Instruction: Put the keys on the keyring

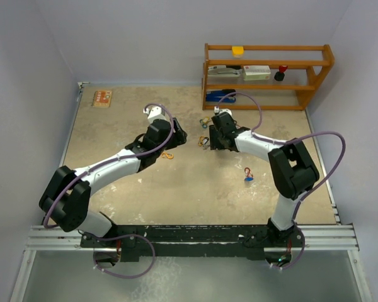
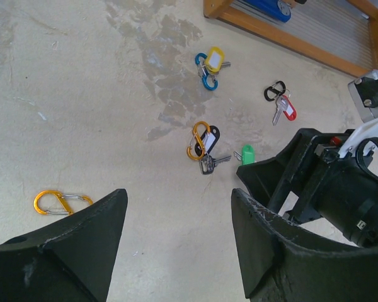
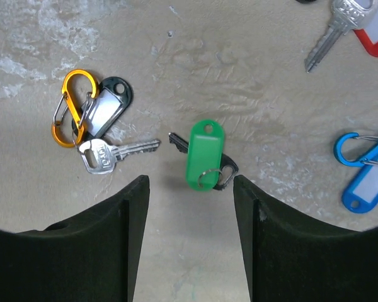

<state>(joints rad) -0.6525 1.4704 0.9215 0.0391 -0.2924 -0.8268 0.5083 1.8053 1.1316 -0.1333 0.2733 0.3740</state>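
I log: right end effector (image 3: 190,201) released, green-tagged key (image 3: 205,154) centre frame; left end effector (image 2: 176,207) released, orange carabiner (image 2: 60,202) lower left.

We see a beige, mottled counter (image 1: 195,195) with darker stained patches toward its far side. At the far right stands a wooden shelf rack (image 1: 268,75) against the pale wall. A small yellow block (image 1: 238,51) sits on its top board. On the middle board lie a dark flat item (image 1: 225,72), a white box with a red stripe (image 1: 257,72) and a red-and-black object (image 1: 281,73). A blue object (image 1: 219,95) rests on the bottom board. Near the far left corner lies a small orange card (image 1: 102,98). A metal rail (image 1: 189,238) runs along the near edge.
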